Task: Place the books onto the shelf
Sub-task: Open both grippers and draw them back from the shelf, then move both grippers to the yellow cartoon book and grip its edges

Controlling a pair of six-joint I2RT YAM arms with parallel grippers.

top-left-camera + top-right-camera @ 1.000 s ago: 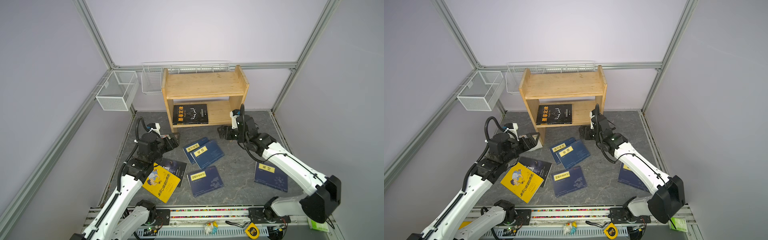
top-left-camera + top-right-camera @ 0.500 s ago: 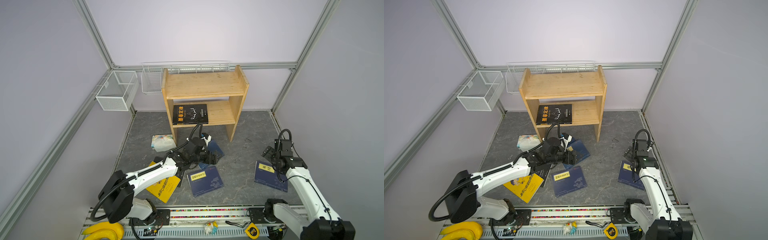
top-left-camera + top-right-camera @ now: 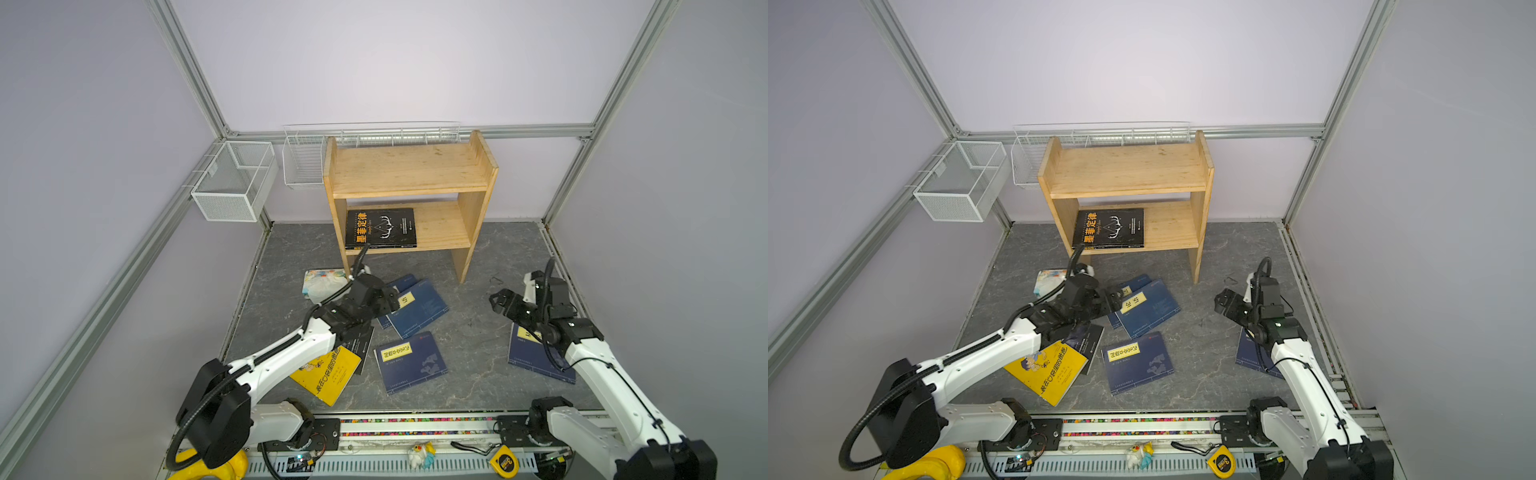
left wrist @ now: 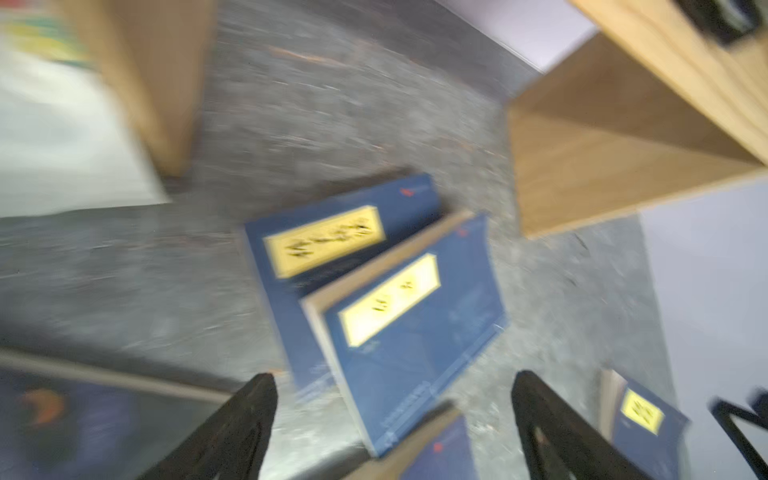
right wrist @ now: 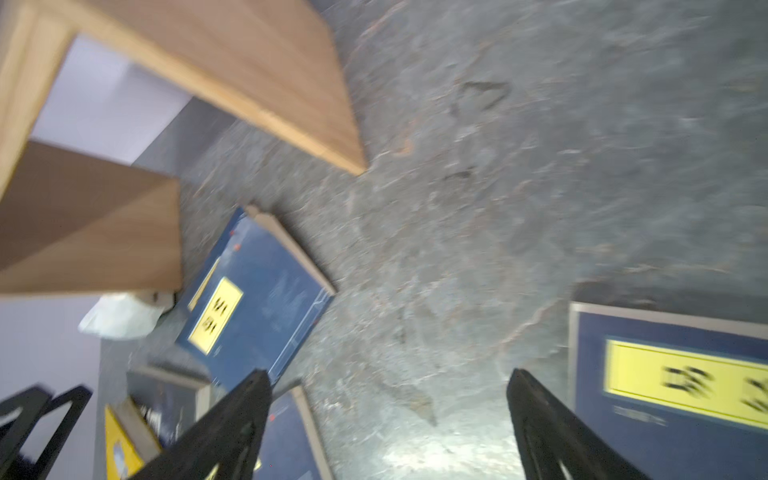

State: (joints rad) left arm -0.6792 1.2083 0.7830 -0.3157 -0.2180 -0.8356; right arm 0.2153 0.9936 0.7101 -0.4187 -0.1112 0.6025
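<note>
The wooden shelf (image 3: 409, 178) stands at the back with a black book (image 3: 380, 228) lying on its lower board. On the floor lie two overlapping navy books (image 3: 419, 309), a third navy book (image 3: 409, 365) nearer the front, a yellow book (image 3: 328, 374) and a black book (image 3: 361, 345) partly under the left arm. Another navy book (image 3: 536, 357) lies under the right arm. My left gripper (image 3: 392, 301) (image 4: 392, 386) is open, well above the edge of the overlapping navy books (image 4: 415, 328). My right gripper (image 3: 498, 301) (image 5: 386, 386) is open over bare floor, empty.
A white floral packet (image 3: 322, 282) lies by the shelf's left leg. Two wire baskets (image 3: 232, 183) hang on the back-left frame. A yellow tape measure (image 3: 505, 461) and a small toy (image 3: 419, 453) sit on the front rail.
The left arm swung from the left side to the overlapping navy books. The right arm left the shelf, drew back to the right, then its gripper shifted towards the middle.
</note>
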